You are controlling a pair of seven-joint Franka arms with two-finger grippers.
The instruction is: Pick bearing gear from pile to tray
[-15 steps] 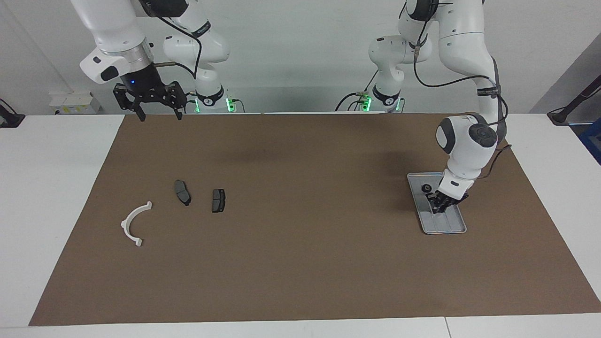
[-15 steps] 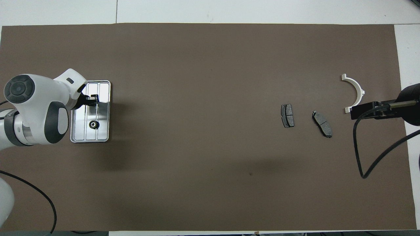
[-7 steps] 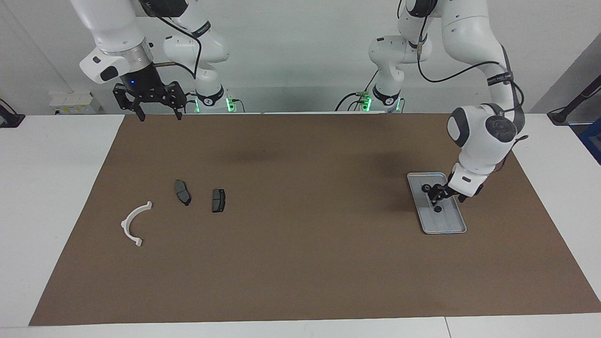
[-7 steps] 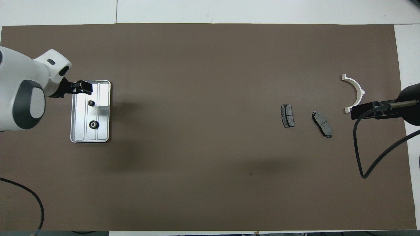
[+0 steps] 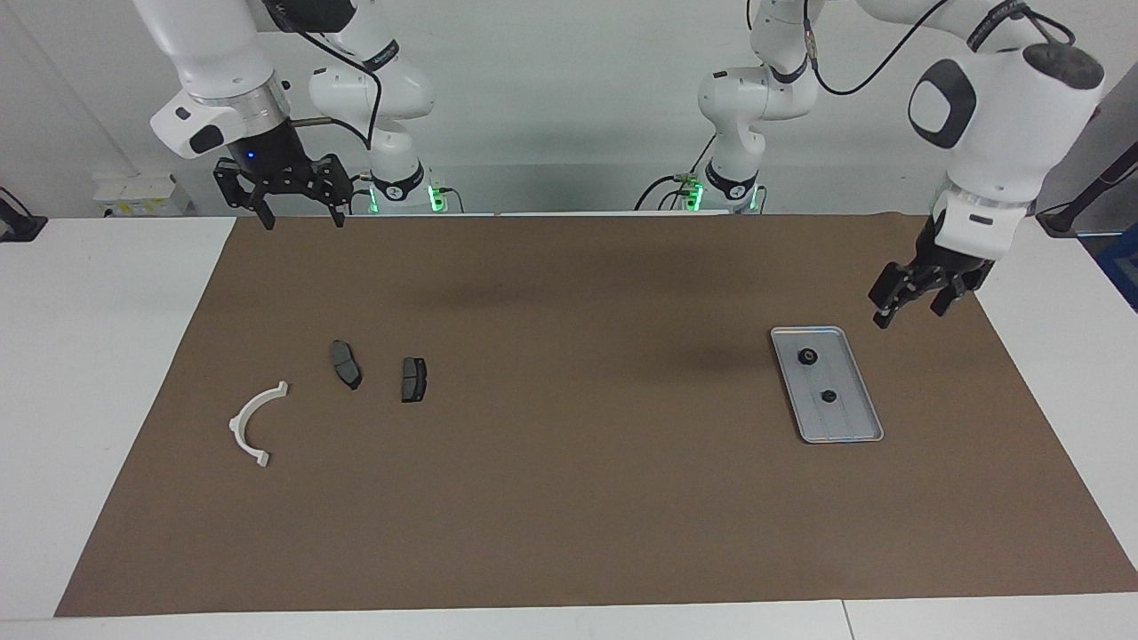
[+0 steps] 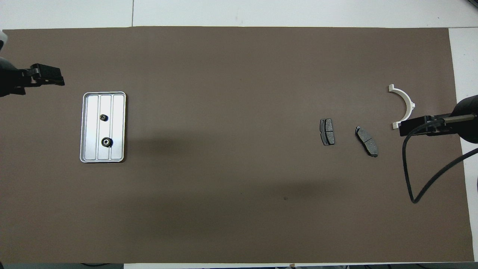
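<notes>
Two bearing gears (image 5: 807, 357) (image 5: 828, 396) lie apart inside the tray (image 5: 866, 418), one nearer the robots than the other. Our left gripper (image 5: 910, 301) hangs empty in the air with fingers parted, high above the tray. Our right gripper (image 5: 297, 206) waits raised and open, well apart from the tray. The two dark plates (image 5: 346, 364) (image 5: 413, 379) and the white bracket (image 5: 254, 424) lie toward the right arm's end, well apart from the tray.
</notes>
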